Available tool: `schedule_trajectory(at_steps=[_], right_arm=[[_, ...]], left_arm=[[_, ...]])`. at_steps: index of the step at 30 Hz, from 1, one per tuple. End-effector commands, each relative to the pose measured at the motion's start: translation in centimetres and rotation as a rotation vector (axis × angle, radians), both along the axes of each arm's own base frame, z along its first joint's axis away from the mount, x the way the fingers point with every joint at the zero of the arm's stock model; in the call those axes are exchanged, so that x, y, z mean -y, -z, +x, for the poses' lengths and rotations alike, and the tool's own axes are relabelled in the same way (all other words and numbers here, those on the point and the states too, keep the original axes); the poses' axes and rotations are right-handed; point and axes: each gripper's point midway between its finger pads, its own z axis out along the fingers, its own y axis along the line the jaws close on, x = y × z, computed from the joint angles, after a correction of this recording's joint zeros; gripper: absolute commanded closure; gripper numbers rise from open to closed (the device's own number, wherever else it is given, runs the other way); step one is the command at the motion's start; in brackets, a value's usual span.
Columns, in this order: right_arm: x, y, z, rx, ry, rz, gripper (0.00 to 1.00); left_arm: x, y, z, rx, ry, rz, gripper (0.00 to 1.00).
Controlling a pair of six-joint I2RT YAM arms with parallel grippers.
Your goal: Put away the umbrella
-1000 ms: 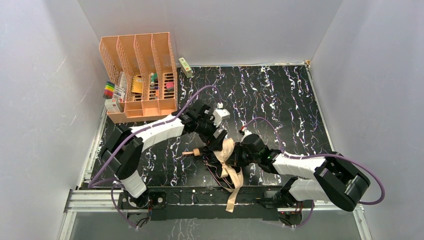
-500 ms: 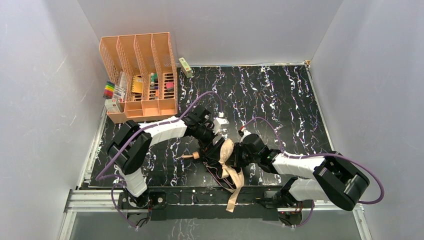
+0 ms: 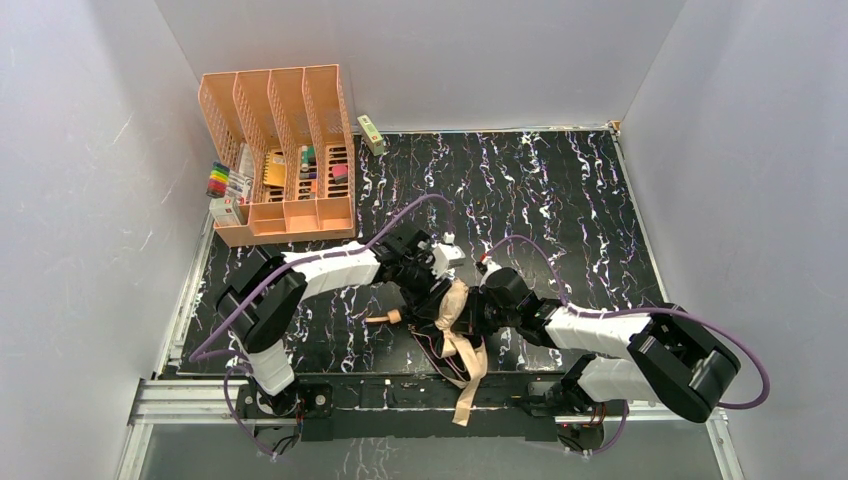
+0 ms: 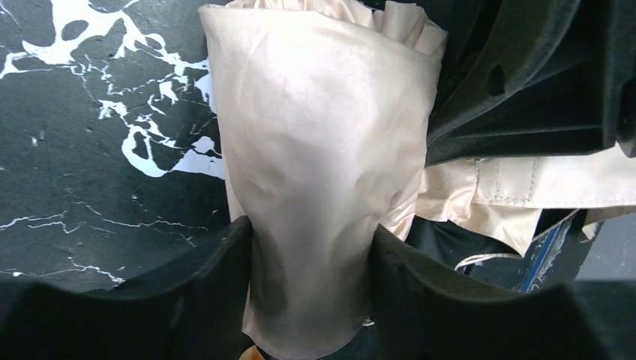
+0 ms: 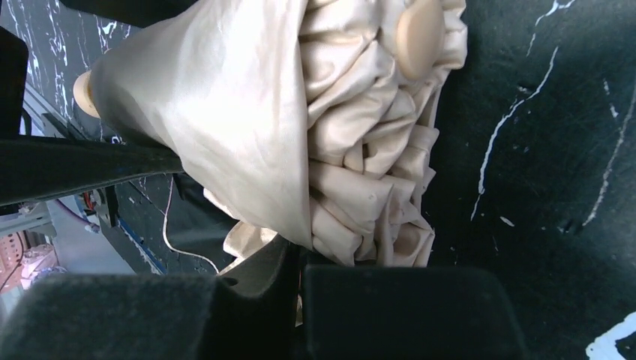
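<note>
Moved nearer since earlier, the left gripper [image 4: 307,234] is closed round the umbrella [image 3: 455,310], well apart from the desk organizer [image 3: 280,140]. Its folds are pinched by the right gripper [image 5: 296,264]. Fabric may be tugged loose by opposed pulls.

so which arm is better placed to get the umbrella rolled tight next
Left, probably: the left gripper clasps a bunched part of the umbrella between both fingers, while the right gripper is shut on just one fold.
</note>
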Motion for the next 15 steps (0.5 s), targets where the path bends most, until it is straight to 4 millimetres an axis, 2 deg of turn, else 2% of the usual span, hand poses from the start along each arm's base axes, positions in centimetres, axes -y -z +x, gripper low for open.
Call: schedule_trajectory(at_steps=[1, 4, 7, 12, 15], right_arm=[[2.5, 2.4, -1.1, -0.048, 0.015, -0.132, 0.88], [2.5, 1.6, -0.9, -0.022, 0.009, -0.122, 0.87], [2.5, -0.3, 0.0, 0.043, 0.011, -0.119, 0.82], [5.0, -3.1, 1.5, 0.138, 0.079, -0.213, 0.69], [6.6, -5.2, 3.0, 0.201, 0.149, -0.258, 0.56]], left_arm=[[-2.5, 3.0, -4.8, -0.086, 0.043, 0.169, 0.56], [-2.8, 3.1, -4.7, -0.065, 0.035, 0.186, 0.69], [-2.9, 2.8, -4.1, -0.027, 0.019, 0.193, 0.79], [-3.0, 1.9, -3.1, 0.027, 0.012, 0.205, 0.98], [-2.9, 1.7, -2.5, 0.057, 0.009, 0.209, 1.0]])
